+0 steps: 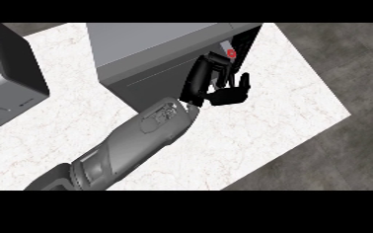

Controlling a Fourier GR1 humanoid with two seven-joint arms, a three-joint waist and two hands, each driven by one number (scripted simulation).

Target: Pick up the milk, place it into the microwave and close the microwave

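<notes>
At the top centre, the microwave (157,54) sits on the desk (291,98). I have one robot hand (222,91), fingers curled, at its open front. The milk (230,53) seems to be inside, a red-capped sliver. I should withdraw straight back, then push the door (247,42) shut.

A microwave (157,54) is sitting on the counter (277,98), and one hand (218,86) is hovering just in front of its right front corner. It belongs to the left arm. Just behind and right of the hand, the microwave door (247,42) is standing ajar. The milk (229,52) is peeking out in the opening, just behind the hand. Well to the hand's left, another appliance (18,74) is sitting at the counter's edge.
</notes>
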